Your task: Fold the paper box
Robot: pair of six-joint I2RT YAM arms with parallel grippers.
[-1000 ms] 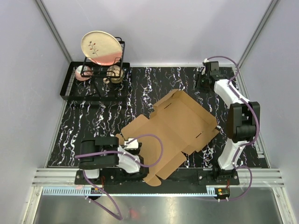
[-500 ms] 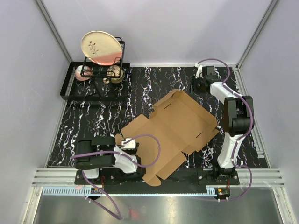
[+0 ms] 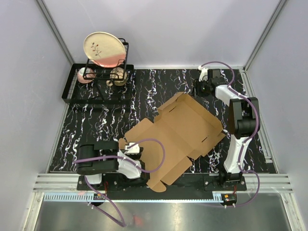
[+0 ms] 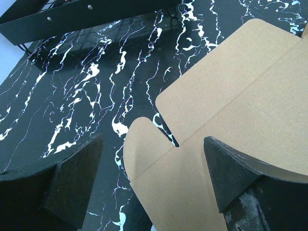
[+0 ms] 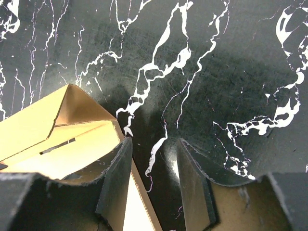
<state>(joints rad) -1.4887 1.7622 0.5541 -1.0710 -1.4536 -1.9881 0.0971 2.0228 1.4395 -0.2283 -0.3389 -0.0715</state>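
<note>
The paper box (image 3: 185, 130), a die-cut brown cardboard sheet that is partly folded, is lying at an angle across the middle of a black marble-patterned table (image 3: 96, 125) streaked with white veins. Its far walls are standing up, while its near flaps are spreading flat toward the arm bases. Pale, plain walls (image 3: 168, 29) are closing in the table on three sides, and a ribbed aluminium rail (image 3: 57, 182) is running along the near edge. At the far left corner a black wire dish rack (image 3: 103, 72) is holding a cream plate (image 3: 103, 48) with a pink rim on edge. The left gripper (image 3: 126, 146) is hovering low over the box's near-left corner. In the left wrist view its fingers (image 4: 72, 183) are standing wide apart above a rounded flap and gripping nothing. The right gripper (image 3: 197, 87) is reaching to the far side of the table, just beyond the box's raised far corner. In the right wrist view its fingers (image 5: 115, 178) are standing partly apart, with bare marble showing between them, and they are holding nothing.
</note>
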